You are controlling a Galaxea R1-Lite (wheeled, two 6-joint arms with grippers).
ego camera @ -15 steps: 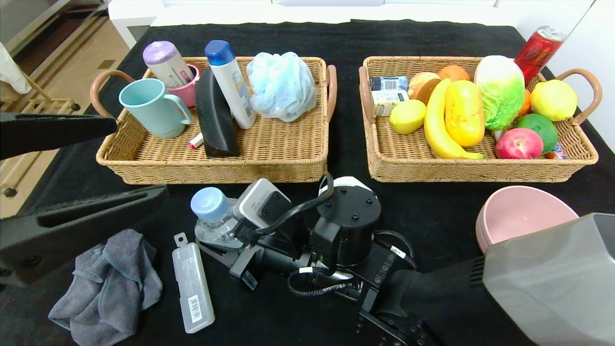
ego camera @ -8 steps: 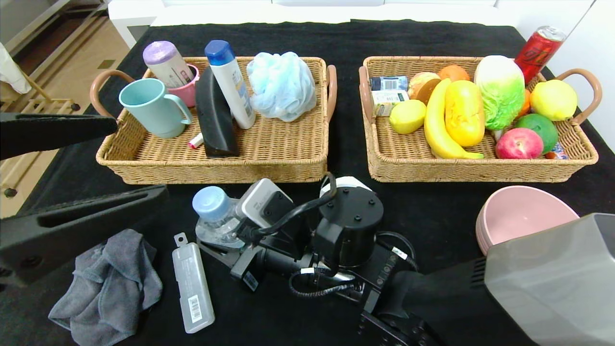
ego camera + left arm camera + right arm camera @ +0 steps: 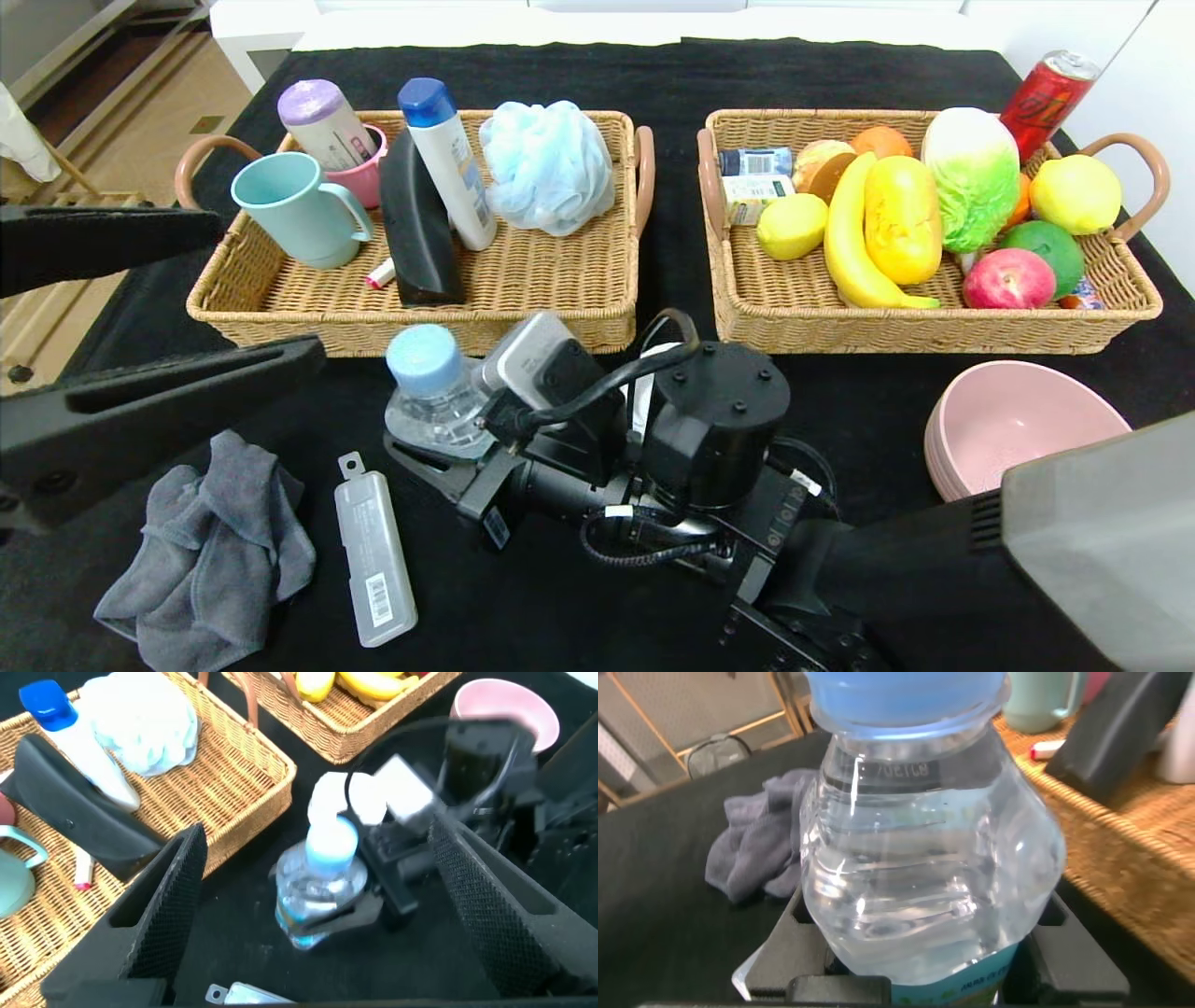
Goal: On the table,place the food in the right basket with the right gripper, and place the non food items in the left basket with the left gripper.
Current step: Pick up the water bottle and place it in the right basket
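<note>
Indoor robot test setup, seemingly a lab: black-clothed table (image 3: 597, 75) with white edge, wood-look flooring (image 3: 140, 112) and pale shelving (image 3: 65, 37) beyond its far-left corner.

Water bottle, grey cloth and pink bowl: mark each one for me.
water bottle (image 3: 431, 392), head view, on its clear shoulder under the blue cap.
grey cloth (image 3: 210, 551), head view, on its crumpled middle.
pink bowl (image 3: 1013, 420), head view, on its inner wall.

water bottle (image 3: 924, 859) base hidden, left pincer (image 3: 140, 317) cut off — edge
</note>
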